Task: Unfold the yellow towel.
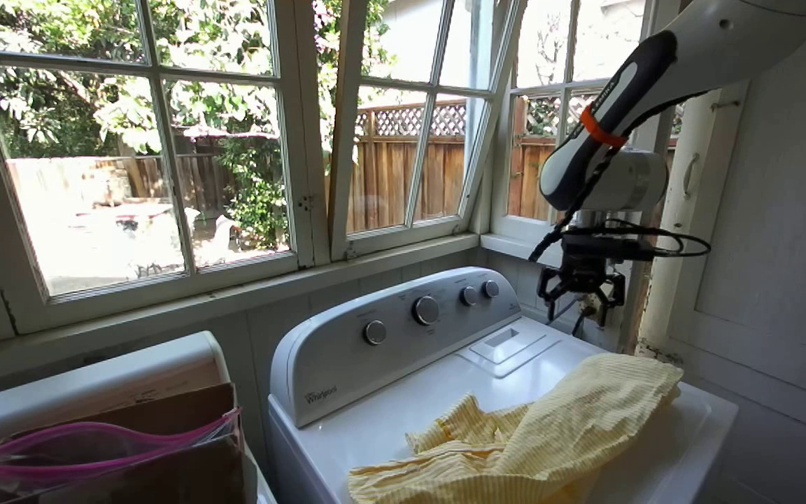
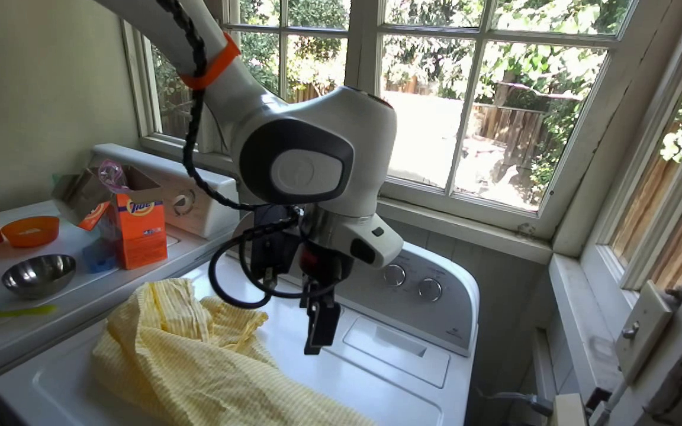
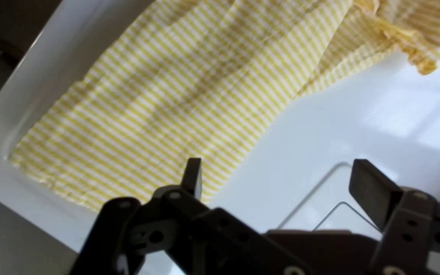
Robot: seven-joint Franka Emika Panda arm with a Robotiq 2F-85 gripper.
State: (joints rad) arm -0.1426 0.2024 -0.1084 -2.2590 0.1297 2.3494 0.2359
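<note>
The yellow towel [image 1: 578,427] is a striped, wrinkled cloth lying on the white washer top [image 1: 707,413]. It is bunched and folded over itself at one end, and a smoother flap stretches away from there. It also shows in an exterior view [image 2: 199,367] and in the wrist view [image 3: 189,99], where the flap reaches the corner of the top. My gripper [image 1: 580,315] is open and empty, above the washer top beside the towel. In the wrist view, the fingers [image 3: 277,164] are wide apart, one over the towel's edge and one over the bare white top.
The washer's raised control panel [image 1: 403,336] with knobs stands along the back, below the windows. On the neighbouring machine stand an open cardboard box with a pink-edged bag [image 1: 88,448], an orange Tide box [image 2: 140,231], a metal bowl [image 2: 39,276] and an orange bowl [image 2: 30,231].
</note>
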